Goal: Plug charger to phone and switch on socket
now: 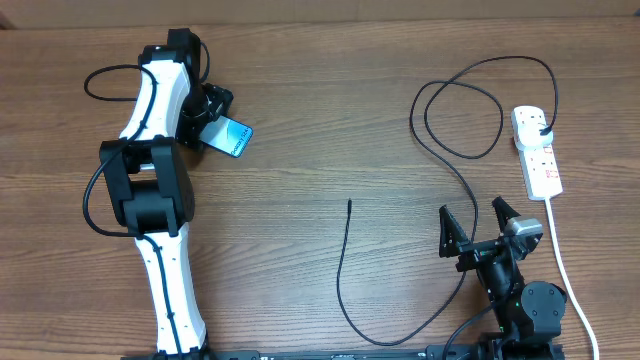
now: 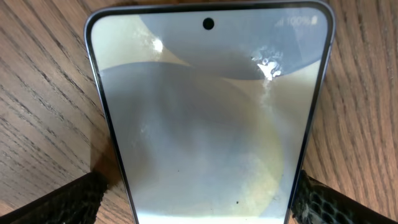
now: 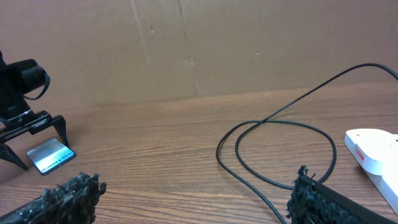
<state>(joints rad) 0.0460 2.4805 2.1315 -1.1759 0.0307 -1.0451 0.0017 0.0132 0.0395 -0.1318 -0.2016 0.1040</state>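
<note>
Tools wide open: left tool (image 2: 199,193) straddles phone (image 2: 205,112), right tool (image 1: 470,209) empty.

**A robot test bench in a lab**

I work in what looks like a lab rig rather than a home. My white left arm (image 1: 160,100) and my black right arm (image 1: 528,305) are both mounted at the near edge of one wood-grain table (image 1: 320,110). Behind the table stands a plain brown cardboard wall (image 3: 186,50) with visible seams, set up as a backdrop. Test props are laid out across the tabletop: the phone (image 1: 231,137), the charger (image 1: 345,270) and the socket (image 1: 537,150).
</note>
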